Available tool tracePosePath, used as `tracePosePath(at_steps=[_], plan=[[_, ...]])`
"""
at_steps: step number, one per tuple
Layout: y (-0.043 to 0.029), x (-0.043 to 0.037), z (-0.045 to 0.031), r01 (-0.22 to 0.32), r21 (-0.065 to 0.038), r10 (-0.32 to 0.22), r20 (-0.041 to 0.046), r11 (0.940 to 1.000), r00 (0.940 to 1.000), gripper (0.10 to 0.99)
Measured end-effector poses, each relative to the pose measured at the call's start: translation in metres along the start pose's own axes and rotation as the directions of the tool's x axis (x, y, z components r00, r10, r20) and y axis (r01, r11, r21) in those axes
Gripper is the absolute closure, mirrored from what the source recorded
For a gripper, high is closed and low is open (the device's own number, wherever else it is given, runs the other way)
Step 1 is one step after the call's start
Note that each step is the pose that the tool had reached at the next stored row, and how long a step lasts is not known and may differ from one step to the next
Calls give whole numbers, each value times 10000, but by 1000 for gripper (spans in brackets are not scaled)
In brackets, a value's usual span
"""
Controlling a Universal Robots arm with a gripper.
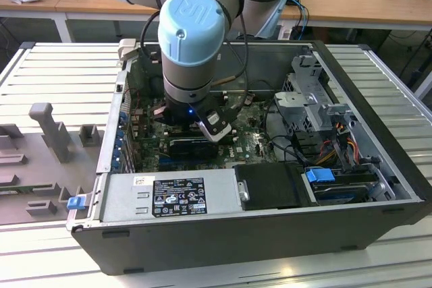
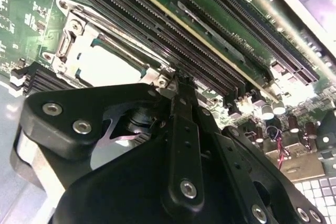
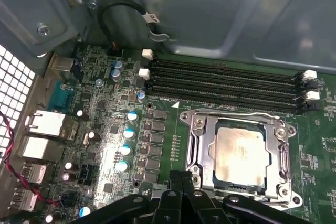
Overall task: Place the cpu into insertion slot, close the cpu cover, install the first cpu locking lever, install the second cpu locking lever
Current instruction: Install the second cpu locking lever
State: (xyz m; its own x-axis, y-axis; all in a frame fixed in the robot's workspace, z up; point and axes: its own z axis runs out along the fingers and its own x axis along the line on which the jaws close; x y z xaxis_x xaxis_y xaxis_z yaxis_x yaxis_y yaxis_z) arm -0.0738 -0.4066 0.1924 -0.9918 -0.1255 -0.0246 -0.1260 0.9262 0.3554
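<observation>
Hovering hand [image 3: 181, 182]: low over the green motherboard inside the open computer case [image 1: 378, 207], just beside the socket's edge; its black fingers [image 3: 181, 178] sit pressed together, holding nothing.
Cpu [image 3: 239, 149]: seated flat in the insertion slot [image 3: 197, 153], pale metal top showing.
Cpu cover [image 3: 239, 117]: lying down over the cpu, framing it through its window.
Memory slots [image 3: 220, 85]: long, black, just beyond the socket.
Case wall [image 3: 210, 14]: grey metal, farthest back.
</observation>
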Motion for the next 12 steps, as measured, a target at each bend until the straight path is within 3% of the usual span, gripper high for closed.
tracePosePath(at_steps=[3,9,12], plan=[[40,1,-103,-2,-3,2,1,10000,10000,980],[82,-2,-213,-3,-3,3,-1,10000,10000,980],[89,-3,-229,-4,-6,4,-1,10000,10000,980]])
